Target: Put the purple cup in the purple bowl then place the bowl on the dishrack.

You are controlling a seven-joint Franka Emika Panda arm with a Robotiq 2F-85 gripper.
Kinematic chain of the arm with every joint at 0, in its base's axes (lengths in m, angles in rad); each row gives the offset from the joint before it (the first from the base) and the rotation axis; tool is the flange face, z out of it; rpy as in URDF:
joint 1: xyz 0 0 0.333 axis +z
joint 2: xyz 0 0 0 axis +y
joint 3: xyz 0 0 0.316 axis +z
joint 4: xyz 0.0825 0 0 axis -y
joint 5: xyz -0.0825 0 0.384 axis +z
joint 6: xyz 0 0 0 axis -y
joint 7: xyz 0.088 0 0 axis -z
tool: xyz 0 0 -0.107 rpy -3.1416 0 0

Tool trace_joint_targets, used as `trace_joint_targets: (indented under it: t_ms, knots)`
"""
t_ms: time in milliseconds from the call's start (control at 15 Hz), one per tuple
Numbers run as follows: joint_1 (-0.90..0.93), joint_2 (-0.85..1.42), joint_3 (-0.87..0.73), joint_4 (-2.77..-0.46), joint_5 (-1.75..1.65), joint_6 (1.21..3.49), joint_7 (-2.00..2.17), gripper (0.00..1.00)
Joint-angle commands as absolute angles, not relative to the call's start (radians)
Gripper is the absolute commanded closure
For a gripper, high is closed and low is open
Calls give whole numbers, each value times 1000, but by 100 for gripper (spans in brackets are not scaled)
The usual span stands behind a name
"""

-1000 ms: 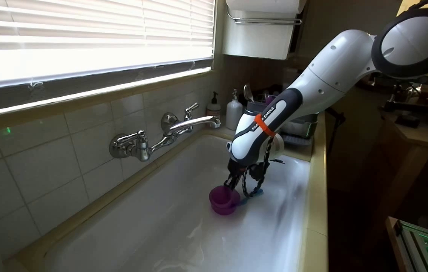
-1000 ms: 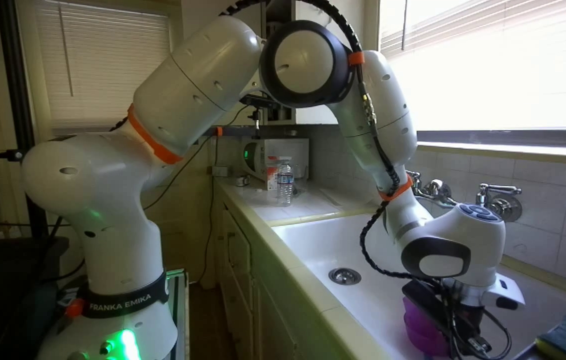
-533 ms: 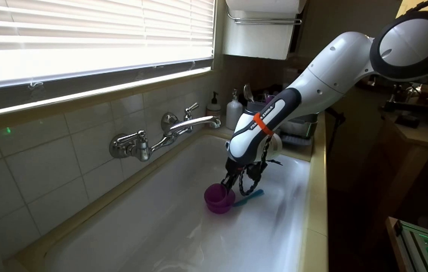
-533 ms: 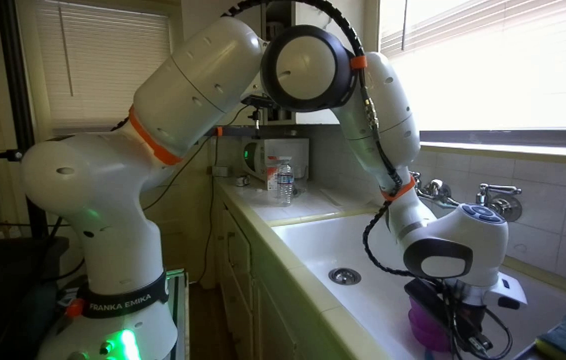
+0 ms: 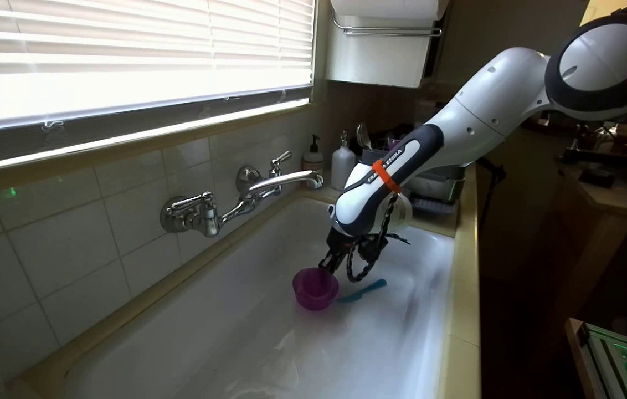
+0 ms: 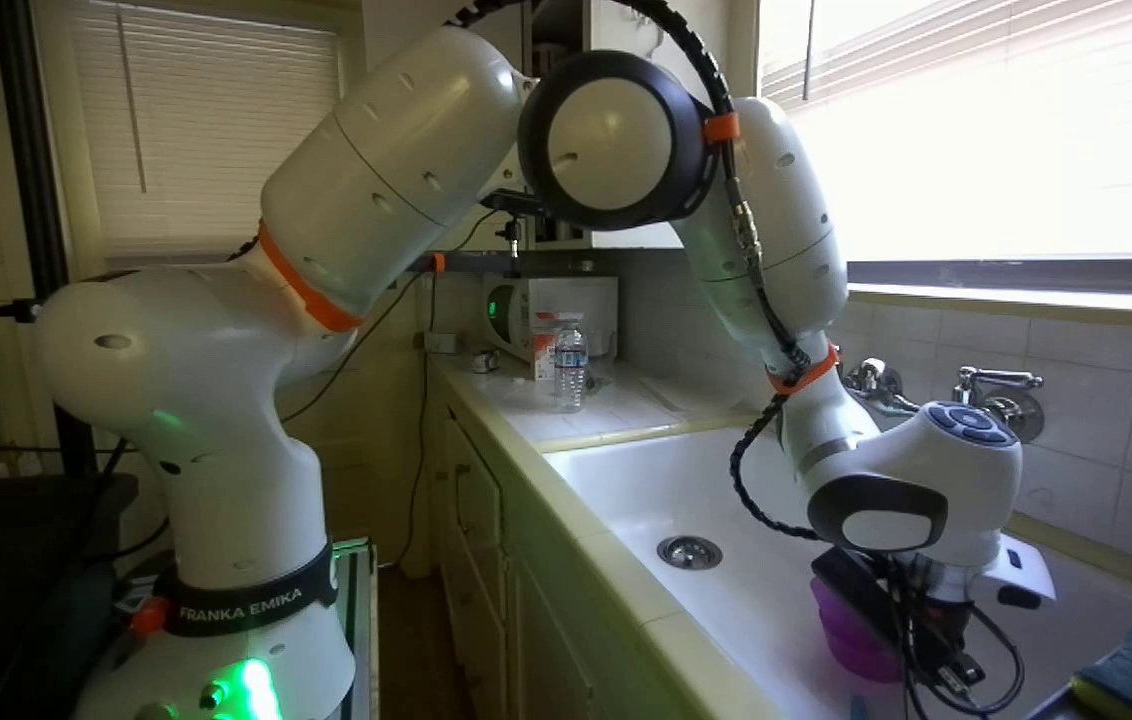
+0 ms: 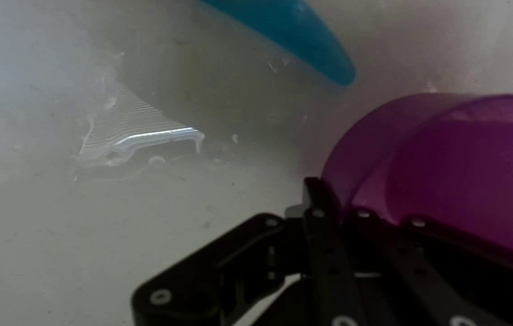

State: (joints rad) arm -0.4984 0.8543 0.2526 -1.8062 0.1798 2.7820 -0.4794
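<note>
In the wrist view, the gripper [image 7: 339, 209], fingers nearly together, pinches the wall of the purple bowl [image 7: 370, 131] within the sink [image 7: 220, 213]; inside shows a darker area, which may or may not be the purple cup; I cannot tell. In an exterior view, the blue utensil [image 5: 364, 291] lies on the sink's floor, and the dishrack [image 5: 446, 188] stands past the sink's end. In an exterior view, the half-hidden bowl is well apart from the sink's drain [image 6: 690, 552].

The wrist view cuts off the blue utensil [image 7: 295, 29] and what is probably the purple bowl [image 7: 376, 131].
</note>
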Motion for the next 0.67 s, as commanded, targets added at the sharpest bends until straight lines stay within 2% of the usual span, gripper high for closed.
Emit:
trace_joint_targets:
  t_ms: [0,600]
  knots:
    - [-539,812,287,-1848,188,2782,-524,99]
    - [-583,639,322,-1967,212,2704,-619,99]
